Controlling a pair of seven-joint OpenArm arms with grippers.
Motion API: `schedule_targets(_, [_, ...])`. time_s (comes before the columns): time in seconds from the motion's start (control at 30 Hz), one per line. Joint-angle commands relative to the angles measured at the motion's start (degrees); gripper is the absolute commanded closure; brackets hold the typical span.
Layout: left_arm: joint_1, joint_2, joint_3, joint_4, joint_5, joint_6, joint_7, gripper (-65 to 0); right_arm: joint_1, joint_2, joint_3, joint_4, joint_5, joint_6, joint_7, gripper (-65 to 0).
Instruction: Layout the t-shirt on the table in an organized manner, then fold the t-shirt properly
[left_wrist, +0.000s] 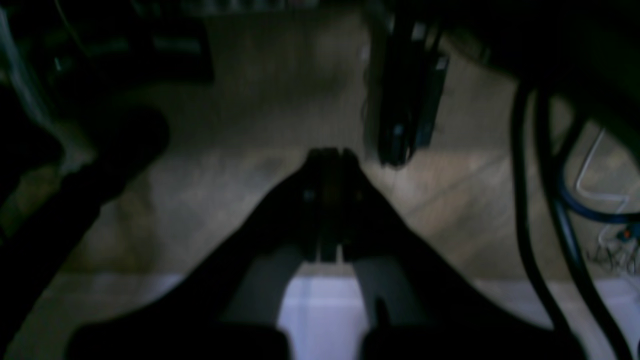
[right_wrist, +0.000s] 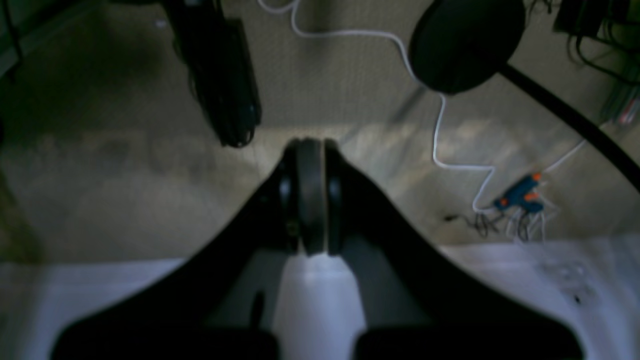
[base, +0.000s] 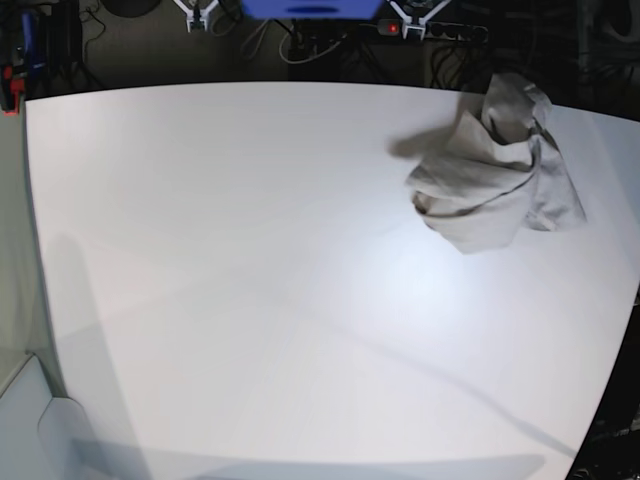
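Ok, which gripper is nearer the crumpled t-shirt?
Probably left: the t-shirt lies on the left arm's side of the table. The left gripper and right gripper, both shut, sit at its edge, off the cloth.

There was one t-shirt (base: 495, 170), crumpled in a single heap near the far right corner of the one table (base: 250, 280). Two grippers showed, one per wrist view: the left gripper (left_wrist: 330, 152) and the right gripper (right_wrist: 310, 142), each with two fingers pressed together.

Robotics lab, bare white table (base: 250, 300), cables (right_wrist: 440, 125) on carpeted floor, power strip (base: 440, 30)
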Motion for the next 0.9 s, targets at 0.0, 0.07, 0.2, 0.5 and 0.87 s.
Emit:
schedule_targets(0.0, [3.07,-0.72,0.12,3.12,0.03,-0.3,0.91,-0.2,-2.34,0.25,0.05,2.2,-0.14,0.95,0.11,0.0])
schedule_targets(0.07, [7.56,-0.9,-0.06,9.81,0.03,-0.3,1.0,-0.2,-5.86,0.69,0.05,6.85,-0.14,0.95,0.11,0.0])
schedule_targets(0.2, [14.59,-1.86,-0.14,20.18,0.03,-0.3,1.09,-0.2,-11.4,1.39,0.41,13.62,-0.14,0.95,0.11,0.0])
schedule_targets(0.5, [30.24,-7.05,-0.23,44.09,-0.05,-0.3,1.09,-0.2,-27.05,4.11,0.67,34.28,0.03,0.95,0.28,0.0])
schedule_targets(0.87, [44.83,-9.51,-0.41,73.81,-0.05,-0.03,6.45,-0.2,-46.83,5.34,0.67,71.21,0.03,0.95,0.2,0.0])
